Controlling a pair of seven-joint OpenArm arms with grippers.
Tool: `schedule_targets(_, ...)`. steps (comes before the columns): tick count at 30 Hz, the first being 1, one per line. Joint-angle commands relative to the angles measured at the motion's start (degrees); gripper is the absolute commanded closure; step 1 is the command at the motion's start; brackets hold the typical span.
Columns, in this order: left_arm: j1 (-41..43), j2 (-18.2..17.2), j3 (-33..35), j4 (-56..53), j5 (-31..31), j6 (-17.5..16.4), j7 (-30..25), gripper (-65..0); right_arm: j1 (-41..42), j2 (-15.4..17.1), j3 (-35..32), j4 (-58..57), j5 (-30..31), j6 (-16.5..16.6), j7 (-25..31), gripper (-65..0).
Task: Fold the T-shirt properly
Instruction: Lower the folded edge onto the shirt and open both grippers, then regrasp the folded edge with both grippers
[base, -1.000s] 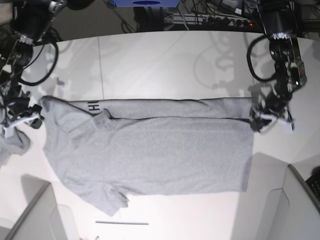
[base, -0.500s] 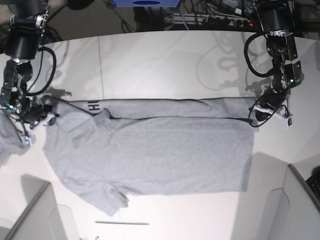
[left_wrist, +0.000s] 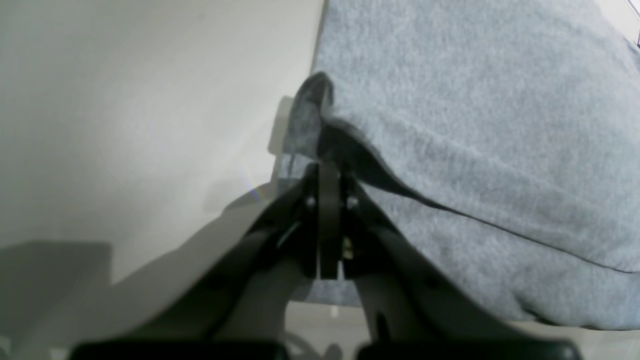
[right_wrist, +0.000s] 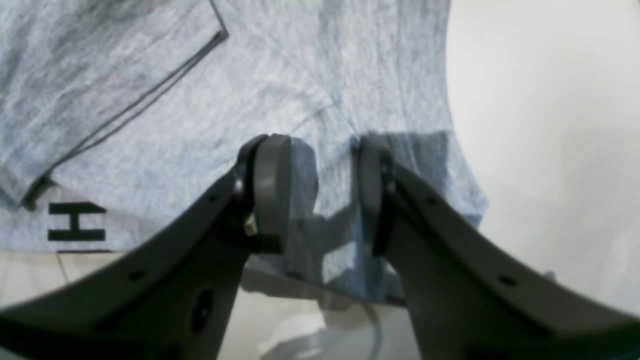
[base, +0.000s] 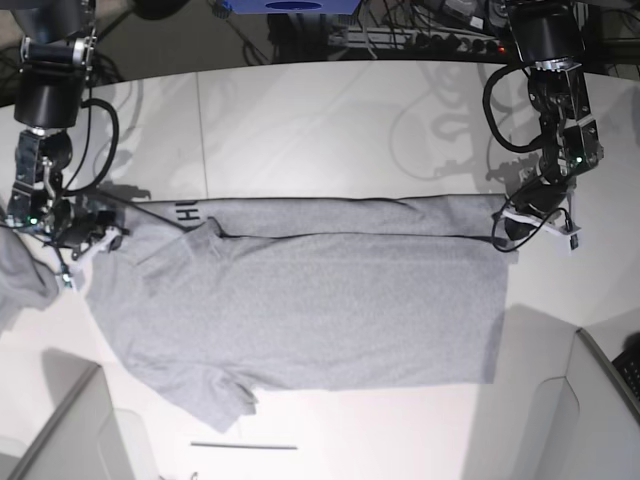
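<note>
The heather-grey T-shirt (base: 300, 310) lies flat across the white table with its far long edge folded over, black letters (base: 186, 212) showing near the left. My left gripper (base: 507, 232), on the right of the base view, is shut (left_wrist: 327, 172) on the shirt's far right corner (left_wrist: 475, 100). My right gripper (base: 100, 232) is at the shirt's far left corner. It is open (right_wrist: 320, 195), with shirt fabric (right_wrist: 325, 65) lying between its fingers (right_wrist: 272, 190). A black "H" (right_wrist: 75, 220) shows to its right.
A second bunched grey cloth (base: 25, 280) lies at the left table edge. Grey box edges stand at the front left (base: 70, 430) and front right (base: 590, 400). A thin strip (base: 245, 445) lies near the front edge. Cables run along the back.
My right gripper has moved rightwards from beside the table's left edge onto the shirt's far left corner. My left gripper has shifted slightly and stays at the right corner.
</note>
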Motion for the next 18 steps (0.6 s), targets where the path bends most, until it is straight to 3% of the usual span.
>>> schedule_targets(1,-0.80,-1.02,-0.32,0.78,-0.27,-0.34,-0.97,0.0,1.39,1.31,0.20,0.77,0.63,0.23,1.59,-17.1)
schedule_targets(4,-0.80,-0.94,-0.32,0.69,-0.27,-0.34,-0.97,0.0,1.39,1.31,0.20,0.77,0.54,0.23,2.20,-0.9)
schedule_targets(8,-0.80,-1.02,-0.32,0.69,-0.27,-0.34,-0.97,0.0,1.39,1.31,0.20,0.77,0.28,0.15,2.56,0.0)
schedule_targets(12,-0.18,-1.02,-0.32,1.57,-0.36,-0.34,-0.97,0.0,0.07,0.78,3.63,5.87,-4.12,0.15,2.64,0.0)
schedule_targets(16,4.12,-0.58,-3.49,5.70,-0.45,-0.51,-1.06,0.0,-7.31,-5.90,17.43,20.55,-4.12,0.15,2.03,0.0)
schedule_targets(18,5.97,1.97,-7.53,8.25,-0.53,-3.41,-1.06,0.0,-9.86,-10.47,23.93,26.09,-4.12,0.15,1.94,0.0)
